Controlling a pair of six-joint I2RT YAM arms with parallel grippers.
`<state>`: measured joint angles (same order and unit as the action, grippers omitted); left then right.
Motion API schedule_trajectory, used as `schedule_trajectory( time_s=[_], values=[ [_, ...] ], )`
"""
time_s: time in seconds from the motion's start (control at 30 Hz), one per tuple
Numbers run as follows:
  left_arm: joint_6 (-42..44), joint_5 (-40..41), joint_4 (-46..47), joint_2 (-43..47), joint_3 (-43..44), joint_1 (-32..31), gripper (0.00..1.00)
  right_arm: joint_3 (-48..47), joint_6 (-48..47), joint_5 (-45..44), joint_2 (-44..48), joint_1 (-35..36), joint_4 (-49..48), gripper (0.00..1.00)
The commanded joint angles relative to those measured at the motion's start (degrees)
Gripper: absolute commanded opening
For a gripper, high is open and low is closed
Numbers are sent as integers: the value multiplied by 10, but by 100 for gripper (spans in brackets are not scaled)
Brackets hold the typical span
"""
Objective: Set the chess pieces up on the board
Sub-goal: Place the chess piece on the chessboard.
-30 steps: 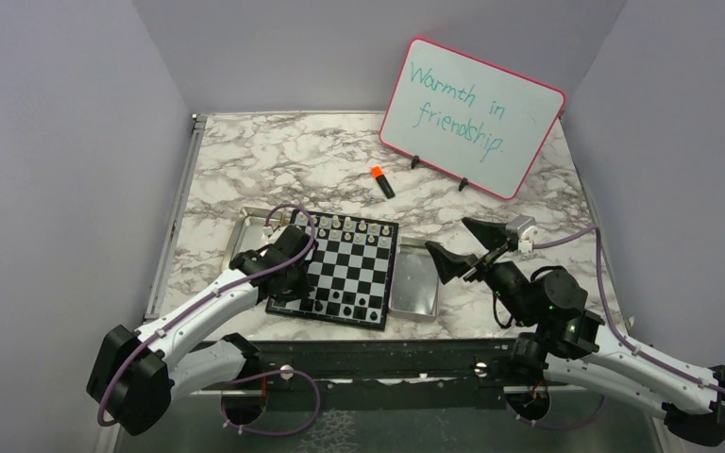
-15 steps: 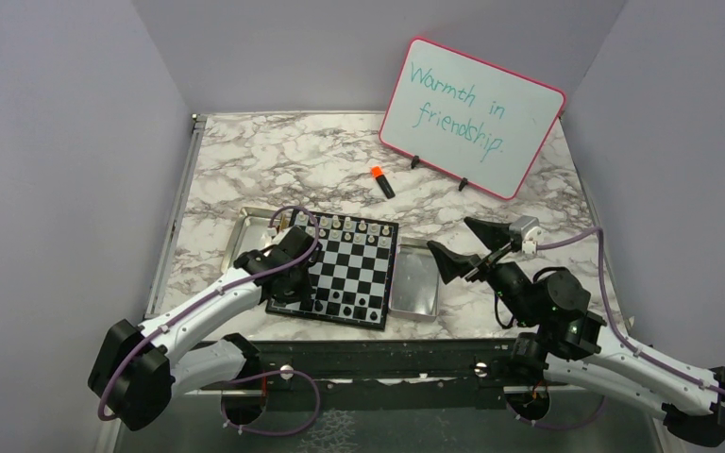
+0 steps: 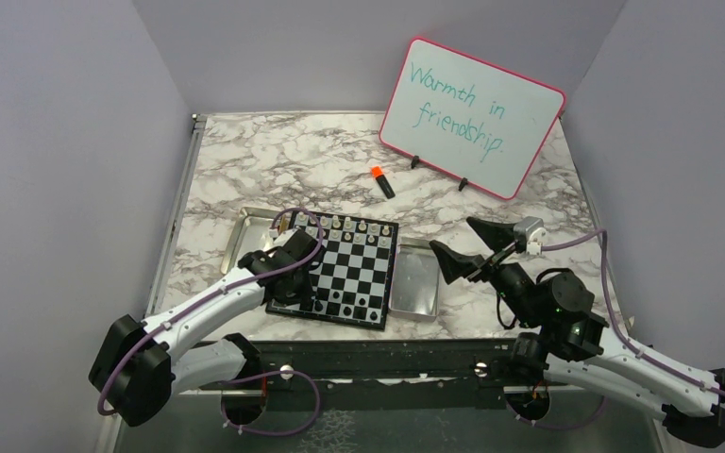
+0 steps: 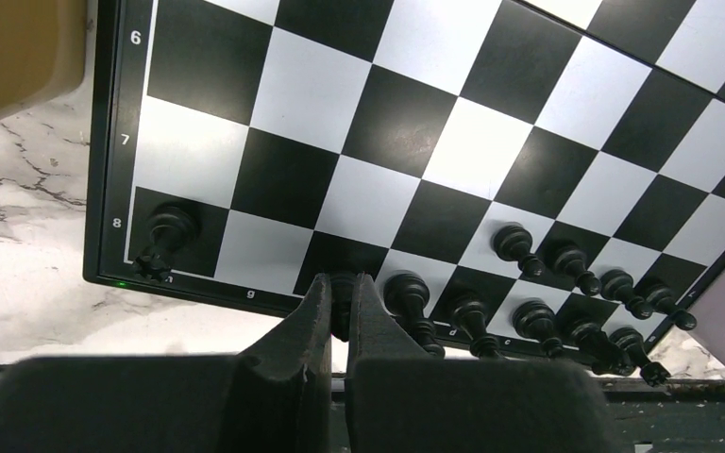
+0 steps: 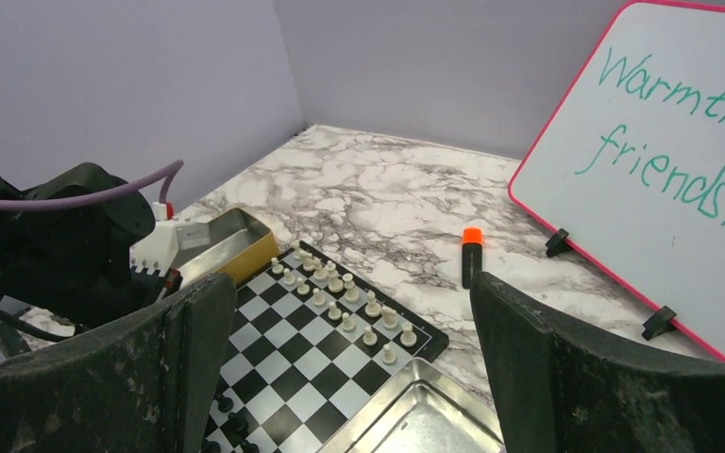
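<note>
Marble-patterned table [image 3: 274,160] carries everything, with a pink-rimmed whiteboard [image 3: 472,118] propped at its far right. The board [image 3: 354,274] lies flat near the front edge, a little left of centre. A silver tray [image 3: 417,293] sits against its right side and a gold tray [image 5: 215,243] just off its far left corner. The right gripper [image 3: 453,236] hangs above the table to the right of the silver tray, its fingers spread as wide as they go and holding nothing. The left gripper [image 4: 342,288] is down at the board's near left edge, its fingers pressed almost together on a black piece [image 4: 343,304] that stands in the nearest row. An orange-capped marker [image 3: 382,182] lies on the table beyond the board, well apart from it. White pieces [image 5: 340,302] stand in two rows along the far edge of the board. The other black pieces [image 4: 529,274] crowd the two nearest rows to the right of the left gripper. One more black figure [image 4: 172,231] stands alone on the near left corner square. The middle squares are bare.
</note>
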<state>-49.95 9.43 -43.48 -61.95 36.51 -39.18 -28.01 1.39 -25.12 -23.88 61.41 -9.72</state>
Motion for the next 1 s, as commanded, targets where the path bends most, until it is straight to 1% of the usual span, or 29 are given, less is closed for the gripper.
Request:
schedule_trajectory(
  time_s=[0.0, 0.1, 0.17, 0.23, 0.37, 0.8, 0.97],
  values=[
    [-8, 36, -16, -5, 14, -10, 5, 5, -9, -14, 10, 0, 10, 100],
    [-8, 37, -16, -8, 16, -11, 7, 5, -9, -16, 12, 0, 13, 100],
    [-8, 38, -16, -7, 17, -12, 13, 6, -9, -15, 14, 0, 14, 100],
    [-8, 39, -16, -4, 17, -12, 15, 7, -9, -14, 15, 0, 14, 100],
    [-12, 41, -13, 10, 15, -12, 15, 7, -7, -13, 12, 0, 15, 100],
    [-13, 37, -8, 9, 12, -12, 15, 2, 1, -5, 9, 0, 15, 100],
    [-11, 36, -7, 8, 13, -12, 19, 3, 1, -5, 16, 0, 19, 100]
  ],
)
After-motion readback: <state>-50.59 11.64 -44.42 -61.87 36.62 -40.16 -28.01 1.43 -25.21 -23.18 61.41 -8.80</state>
